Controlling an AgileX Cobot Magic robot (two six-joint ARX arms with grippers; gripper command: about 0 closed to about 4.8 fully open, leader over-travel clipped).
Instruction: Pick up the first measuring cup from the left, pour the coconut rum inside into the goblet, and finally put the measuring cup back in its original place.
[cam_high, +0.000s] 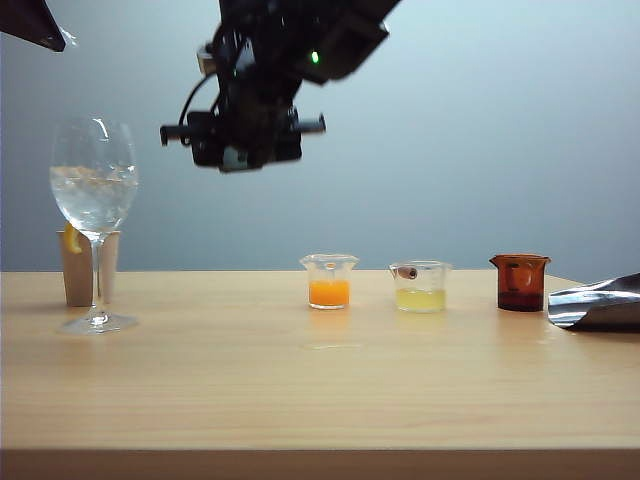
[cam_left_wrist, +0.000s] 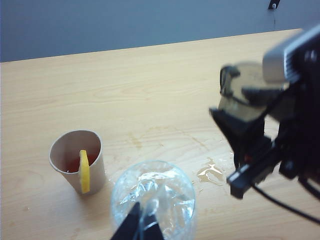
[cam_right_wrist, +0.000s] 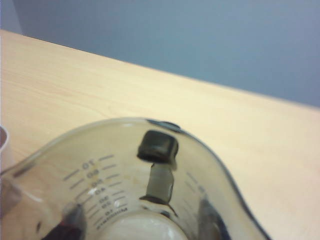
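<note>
The first measuring cup (cam_right_wrist: 125, 170), smoky grey with printed scale marks and a small handle, fills the right wrist view. My right gripper (cam_right_wrist: 140, 230) is shut on it, dark fingers (cam_right_wrist: 212, 222) at its sides. No coconut rum shows inside it. In the exterior view the right gripper (cam_high: 245, 140) hangs high over the table, to the right of the goblet (cam_high: 94, 190), whose bowl holds ice. The left wrist view shows the cup (cam_left_wrist: 245, 110) held up beside the goblet (cam_left_wrist: 152, 200). My left gripper (cam_left_wrist: 142, 230) is above the goblet's mouth, fingertips together, holding nothing.
A paper cup with a lemon slice (cam_high: 88, 265) stands behind the goblet. Right of centre stand an orange-liquid cup (cam_high: 329, 280), a pale yellow cup (cam_high: 420, 286) and an amber cup (cam_high: 520, 282). A shiny metal object (cam_high: 598, 303) lies at the far right. A small spill (cam_left_wrist: 210, 172) wets the wood.
</note>
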